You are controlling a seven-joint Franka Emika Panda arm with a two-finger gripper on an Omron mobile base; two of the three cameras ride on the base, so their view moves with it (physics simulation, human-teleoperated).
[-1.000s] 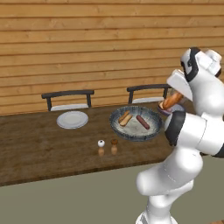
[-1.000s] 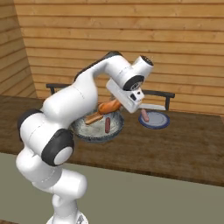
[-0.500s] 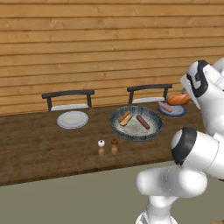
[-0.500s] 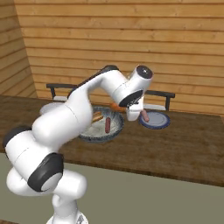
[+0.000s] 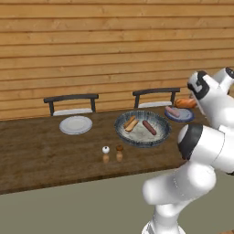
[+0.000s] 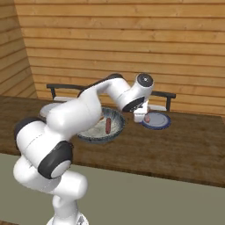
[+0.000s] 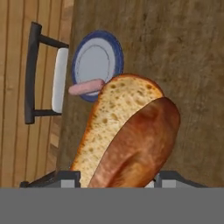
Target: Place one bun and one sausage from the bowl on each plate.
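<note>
Between the end effector's (image 7: 118, 177) fingers a bun (image 7: 129, 140) is pinched, its cut crumb and brown crust rising large in the hand view, carried above the blue-rimmed plate (image 7: 97, 61) that already has one sausage (image 7: 86, 87) on its edge. By my reckoning the task stands at about a quarter done: this plate has its sausage and needs only the bun set down, while the pale plate (image 5: 76, 124) at the far left of the table (image 5: 45, 155) is bare. The bowl (image 5: 142, 129) still holds a bun (image 5: 131, 124) and a sausage (image 5: 149, 127) for it. The hand view shows the grip itself; the left base view shows the second plate, the two small shakers (image 5: 112, 153) and the held bun over the near plate; the right base view hides the bun behind the wrist but shows the bowl's sausage (image 6: 107, 125).
</note>
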